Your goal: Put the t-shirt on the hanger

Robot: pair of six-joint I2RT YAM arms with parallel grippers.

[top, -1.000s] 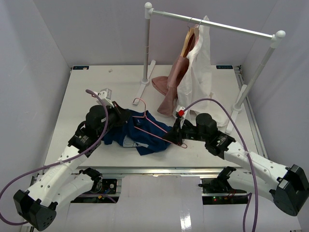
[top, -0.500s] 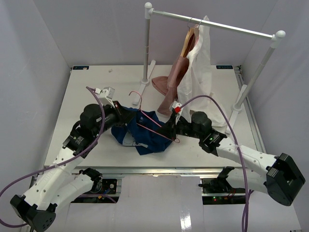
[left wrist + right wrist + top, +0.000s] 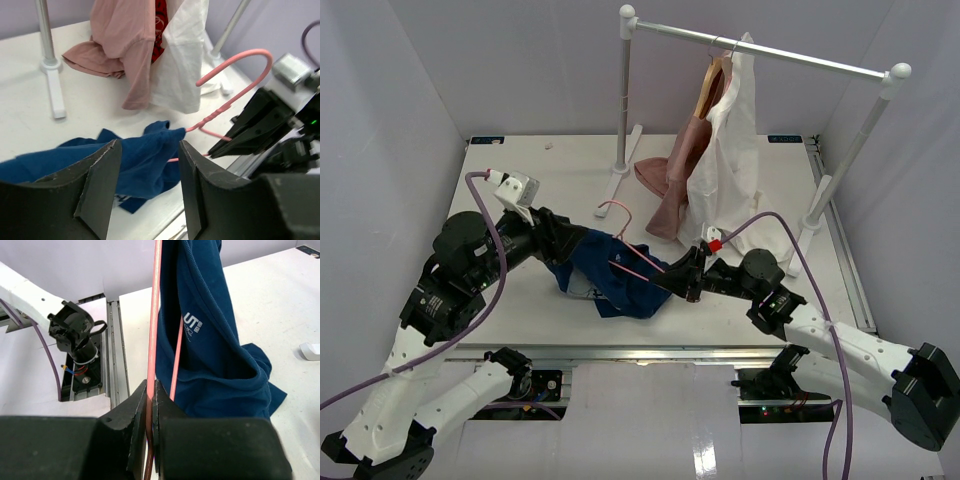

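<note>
T-shirt [image 3: 605, 272], navy and bunched, hangs just above the white worktop [image 3: 520, 170] near its front edge, between the two arms. Behind it stands one clothes rail [image 3: 760, 52] carrying two garments, a dusty-pink one [image 3: 680, 170] and a white one [image 3: 735, 150], with one tan wooden hanger [image 3: 708, 88] showing at their top. The left arm [image 3: 460, 270] reaches in from the left. Its jaws stand part open with blue cloth loose between them, so they do not appear to hold the fabric on that side. The right arm [image 3: 820, 325] comes from the right, its jaws pinched tight on the wire of the one pink hanger [image 3: 227, 102]. That hanger's long axis runs from the right jaws leftward and back toward the left jaws, hook end farthest from the right arm. In the left wrist view its neck and hook poke out of the blue cloth, so it looks at least partly threaded inside. Whether both shoulders are seated I cannot tell. The coming pull likely runs along that axis, and the left arm is nearer the loose fabric
</note>
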